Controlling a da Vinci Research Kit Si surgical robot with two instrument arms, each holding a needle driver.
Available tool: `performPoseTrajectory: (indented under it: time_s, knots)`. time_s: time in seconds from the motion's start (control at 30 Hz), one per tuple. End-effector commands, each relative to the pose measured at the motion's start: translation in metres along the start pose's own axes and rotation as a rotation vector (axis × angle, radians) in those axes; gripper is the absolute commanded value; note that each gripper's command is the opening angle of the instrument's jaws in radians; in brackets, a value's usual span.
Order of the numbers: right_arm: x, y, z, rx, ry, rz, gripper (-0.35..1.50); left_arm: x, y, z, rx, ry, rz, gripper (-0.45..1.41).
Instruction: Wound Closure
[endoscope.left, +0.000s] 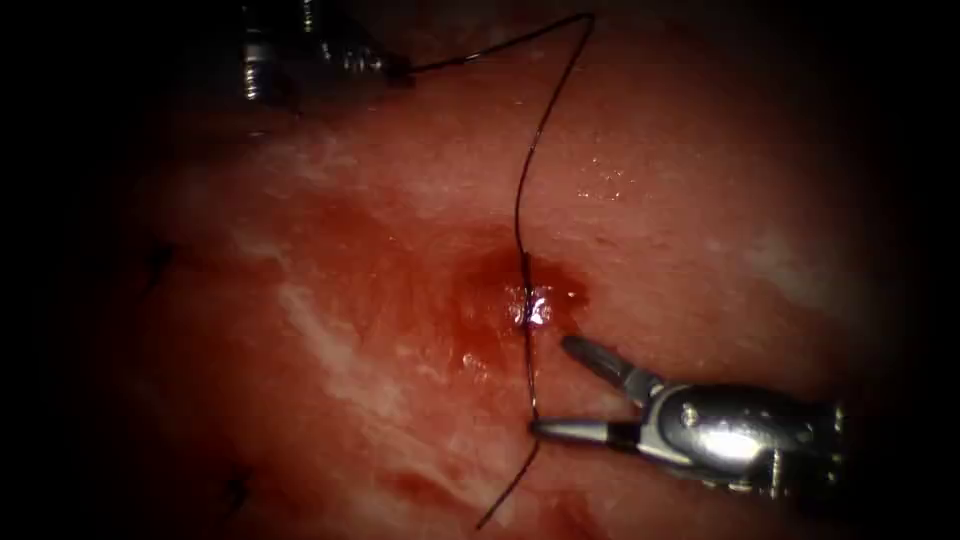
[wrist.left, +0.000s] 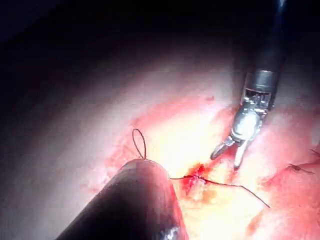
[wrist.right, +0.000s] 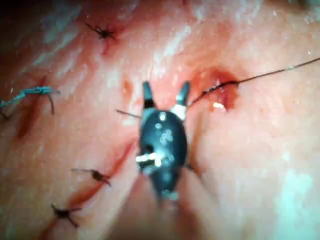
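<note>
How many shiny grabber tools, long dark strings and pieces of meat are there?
Tools: 2, the left gripper, shut on the thread, and the right gripper, open and holding nothing.
Thread: 1, running from the left gripper down to the cut.
Tissue: 1.
Total: 4.

Pale blue strand (wrist.right: 27, 92) well apart from the right end effector (wrist.right: 165, 90); dark knotted stitches (wrist.right: 102, 32) scattered around that end effector, tails short.
</note>
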Motion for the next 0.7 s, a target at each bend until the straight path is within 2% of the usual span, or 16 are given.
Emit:
performPoseTrajectory:
  time_s: [0.03,0.07,0.17,0.3,0.5,0.57,0.7]
  knots:
    - [-0.0012,0.0017,0.0012,0.004,0.003,0.002,0.69,-0.0002,0.0014,0.0006,-0.002,0.013,0.009,-0.45]
    - [-0.0014,0.0034,0.0017,0.022,0.007,0.003,0.56,-0.0006,0.0026,0.0006,-0.004,0.028,0.015,-0.45]
    - [-0.0012,0.006,0.0021,0.032,0.007,0.01,0.32,-0.0011,0.0046,0.0007,-0.014,0.049,0.027,-0.45]
    - [-0.0006,0.0081,0.0028,0.04,0.008,0.019,0.15,-0.0013,0.0068,0.0005,-0.015,0.072,0.038,-0.45]
    - [0.0003,0.0105,0.0044,0.09,0.045,0.047,-0.28,-0.001,0.01,-0.0001,-0.011,0.098,0.091,-0.45]
    - [0.0006,0.0112,0.0048,0.108,0.065,0.068,-0.35,-0.001,0.0109,0.0,-0.004,0.102,0.112,-0.45]
    - [0.001,0.0124,0.0058,0.131,0.076,0.079,-0.35,-0.0014,0.0124,0.0006,0.006,0.1,0.144,-0.45]
